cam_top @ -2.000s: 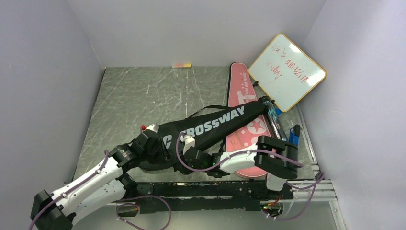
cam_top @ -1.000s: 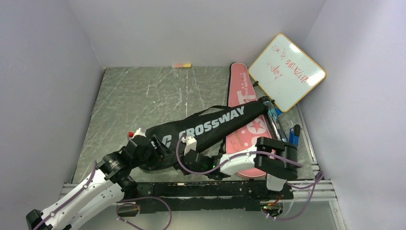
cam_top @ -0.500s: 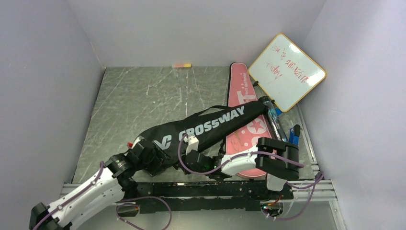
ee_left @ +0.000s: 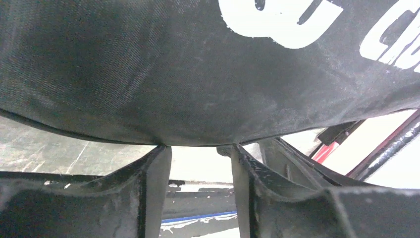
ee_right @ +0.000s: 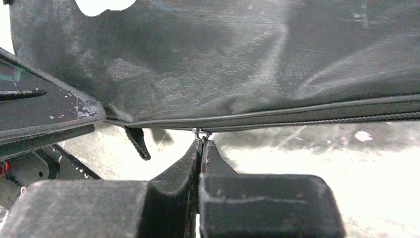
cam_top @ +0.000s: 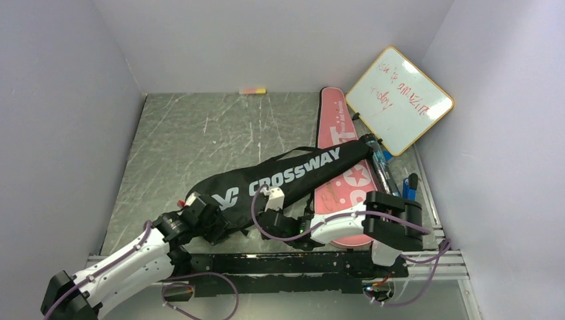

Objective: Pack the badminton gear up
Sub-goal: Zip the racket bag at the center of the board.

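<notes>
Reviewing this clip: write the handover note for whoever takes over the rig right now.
Left gripper: open, tips at the edge of the wide end of the black CROSSWAY cover, not clamped.
Right gripper: shut, tips at a small metal ring on that cover's zipper edge; a real pinch can't be confirmed.
Things: the black cover lies diagonally across the pink SPORT cover; the dark tube lies along the pink one's right edge.
Done: no loose rackets or shuttlecocks in view.
Left: probably finish zipping the black cover and stow the tube.
</notes>
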Controlling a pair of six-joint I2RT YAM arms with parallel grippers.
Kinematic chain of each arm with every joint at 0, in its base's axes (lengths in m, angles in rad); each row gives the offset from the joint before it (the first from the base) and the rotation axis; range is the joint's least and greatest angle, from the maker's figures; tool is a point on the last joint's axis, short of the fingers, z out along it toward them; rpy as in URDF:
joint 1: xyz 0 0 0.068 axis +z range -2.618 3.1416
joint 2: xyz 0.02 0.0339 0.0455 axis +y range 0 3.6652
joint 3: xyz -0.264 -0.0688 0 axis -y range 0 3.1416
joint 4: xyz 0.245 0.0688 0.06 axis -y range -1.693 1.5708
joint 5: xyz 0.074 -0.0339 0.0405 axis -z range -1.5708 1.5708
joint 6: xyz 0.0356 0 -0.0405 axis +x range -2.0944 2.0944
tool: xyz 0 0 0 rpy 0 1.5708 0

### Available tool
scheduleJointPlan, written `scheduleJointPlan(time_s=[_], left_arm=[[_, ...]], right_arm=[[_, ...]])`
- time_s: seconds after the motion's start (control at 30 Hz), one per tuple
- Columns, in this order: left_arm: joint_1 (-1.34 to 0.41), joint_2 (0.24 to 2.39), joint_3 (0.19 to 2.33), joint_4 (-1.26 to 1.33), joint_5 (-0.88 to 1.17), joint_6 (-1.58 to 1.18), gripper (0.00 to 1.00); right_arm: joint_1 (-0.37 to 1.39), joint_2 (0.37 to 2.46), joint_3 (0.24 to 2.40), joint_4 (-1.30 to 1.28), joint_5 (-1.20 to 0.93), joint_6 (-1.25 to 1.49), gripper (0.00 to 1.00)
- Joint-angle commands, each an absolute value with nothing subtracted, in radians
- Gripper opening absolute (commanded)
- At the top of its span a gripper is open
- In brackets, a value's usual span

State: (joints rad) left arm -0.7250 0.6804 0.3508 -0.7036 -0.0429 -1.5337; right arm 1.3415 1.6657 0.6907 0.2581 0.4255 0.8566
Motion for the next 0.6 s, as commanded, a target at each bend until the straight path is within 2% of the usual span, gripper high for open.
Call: scheduleJointPlan(time_s=[0.0,0.3,0.57], left_arm=[[-0.722,0.652,0.335,-0.707,-0.133,-1.557,0.49],[-0.72,0.677,0.402,-0.786,-0.302,-1.519,0.33],[-0.638,0.723,0.437,-0.755,-0.403,-1.435,0.26]], right_arm=[[1.338,1.59,0.679,0.145,0.554,0.908,0.0],[1.224,1.465,0.627,-0.008,0.587,0.924,0.0],[0.917,1.301,0.573,-0.069,0.456,0.806,0.0]])
